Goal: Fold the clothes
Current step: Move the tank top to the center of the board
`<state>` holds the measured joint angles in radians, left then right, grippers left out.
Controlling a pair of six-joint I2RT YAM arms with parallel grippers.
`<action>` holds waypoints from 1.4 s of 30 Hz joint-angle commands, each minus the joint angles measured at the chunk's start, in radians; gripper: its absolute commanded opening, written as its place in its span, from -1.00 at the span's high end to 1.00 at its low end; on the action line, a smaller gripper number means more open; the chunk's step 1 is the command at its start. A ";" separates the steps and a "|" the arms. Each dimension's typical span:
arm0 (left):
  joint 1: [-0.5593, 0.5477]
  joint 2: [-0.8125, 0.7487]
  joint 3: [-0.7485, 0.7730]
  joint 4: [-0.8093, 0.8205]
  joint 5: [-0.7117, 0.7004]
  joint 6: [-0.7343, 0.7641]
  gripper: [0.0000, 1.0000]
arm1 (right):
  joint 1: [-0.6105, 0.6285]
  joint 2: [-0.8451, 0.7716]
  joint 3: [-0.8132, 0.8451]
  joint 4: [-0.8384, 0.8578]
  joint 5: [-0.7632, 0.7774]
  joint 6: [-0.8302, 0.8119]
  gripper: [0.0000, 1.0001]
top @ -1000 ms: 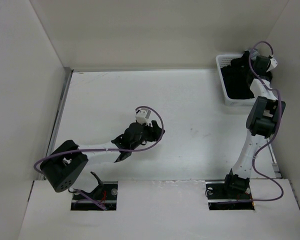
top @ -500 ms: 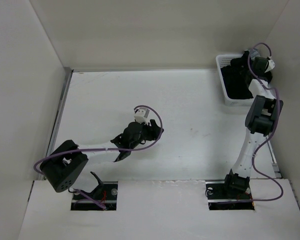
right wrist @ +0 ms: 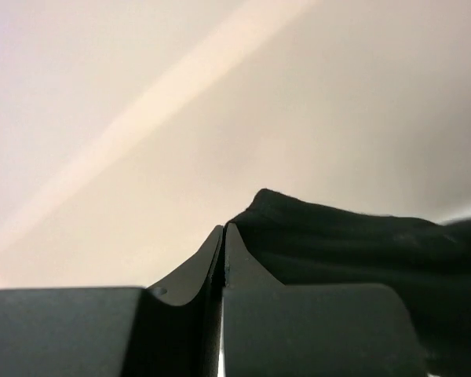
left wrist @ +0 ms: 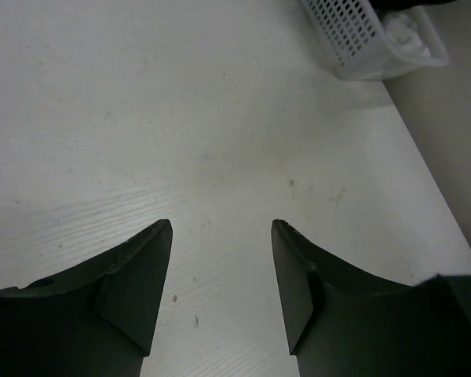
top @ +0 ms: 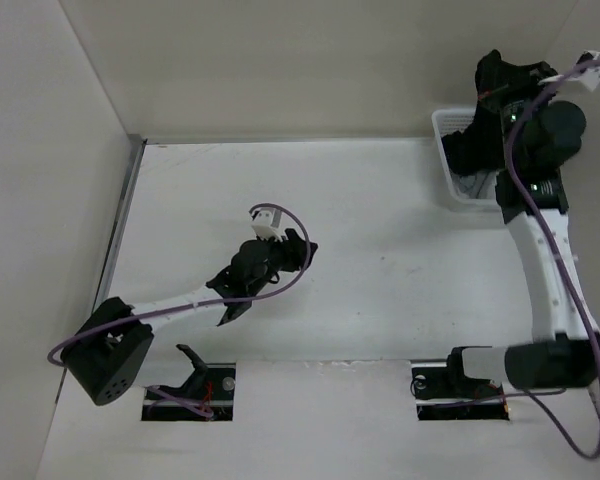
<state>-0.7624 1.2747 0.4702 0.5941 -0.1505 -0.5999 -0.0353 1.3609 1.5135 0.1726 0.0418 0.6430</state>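
Your R claw [right wrist: 223, 232] is pinched tight, fingers pressed together w/ a fold of the black clothes [right wrist: 337, 251] caught at the tips. In the R wrist view the fabric bunches just right of the fingers. From above, the R arm [top: 545, 260] is raised high over the far-right corner, and the black cloth hangs from it down toward the white basket [top: 442, 150]. Can't tell whether the lower end is clear of the basket or inside it. Your L claw [left wrist: 220, 228] is partly open, nothing btwn the fingers, hovering over the bare surface [top: 380, 230] approx mid-way across, well apart from the basket. The L wrist view shows a white cloth [left wrist: 408, 35] lying in the basket.
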 commanded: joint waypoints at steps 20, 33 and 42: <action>0.243 -0.436 -0.016 -0.289 -0.050 -0.118 -0.05 | 0.785 -0.228 -0.047 0.080 0.294 -0.358 0.97; 0.239 -0.315 -0.044 -0.321 -0.070 -0.084 -0.01 | 0.490 0.647 0.515 -0.030 0.170 -0.076 1.00; 0.159 -0.134 -0.018 -0.405 -0.195 -0.063 0.03 | 0.403 0.483 0.246 -0.044 0.069 -0.043 -0.08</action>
<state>-0.5884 1.0912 0.4377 0.2222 -0.2810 -0.6830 0.3313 2.0075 1.8977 0.0727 0.1722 0.5888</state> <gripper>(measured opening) 0.490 0.531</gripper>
